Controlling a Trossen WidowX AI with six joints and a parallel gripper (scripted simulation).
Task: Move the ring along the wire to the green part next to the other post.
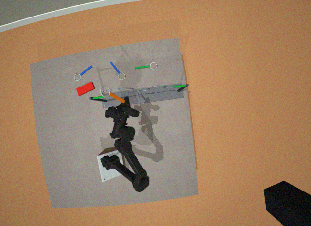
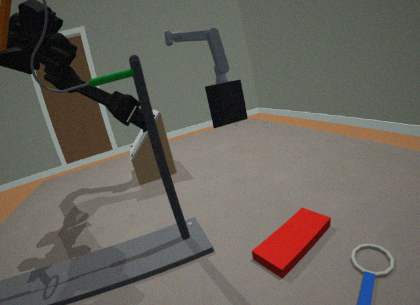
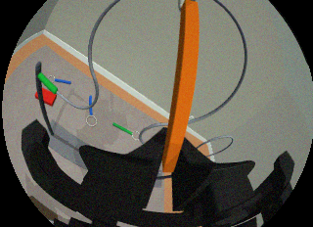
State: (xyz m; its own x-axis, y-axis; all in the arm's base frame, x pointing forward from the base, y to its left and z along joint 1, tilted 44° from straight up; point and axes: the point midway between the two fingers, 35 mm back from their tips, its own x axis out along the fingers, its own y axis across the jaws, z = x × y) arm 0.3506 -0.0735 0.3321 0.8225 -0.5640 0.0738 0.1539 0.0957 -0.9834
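My gripper (image 1: 126, 100) (image 3: 168, 132) is shut on the lower end of the orange handle (image 1: 117, 97) (image 2: 4, 20) (image 3: 185, 80), high above the base plate. The handle's pale ring (image 1: 100, 91) is up at the high loop of the grey wire (image 2: 33, 63) (image 3: 90, 46); the wrist view cuts most of it off. In the top view ring and wire overlap; whether they touch is unclear. The left green part (image 1: 97, 97) (image 2: 111, 77) (image 3: 47, 82) joins the left post (image 2: 159, 153) (image 3: 45, 110). The other green part (image 1: 180, 86) is at the right post (image 1: 182, 88).
A red block (image 1: 85, 88) (image 2: 291, 242) (image 3: 46, 96) lies left of the base plate (image 1: 173, 94) (image 2: 200, 241). Behind the wire lie two blue-handled rings (image 1: 86, 70) (image 1: 114, 67) and a green-handled ring (image 1: 142, 67). The wire's curves stand in front of my fingers.
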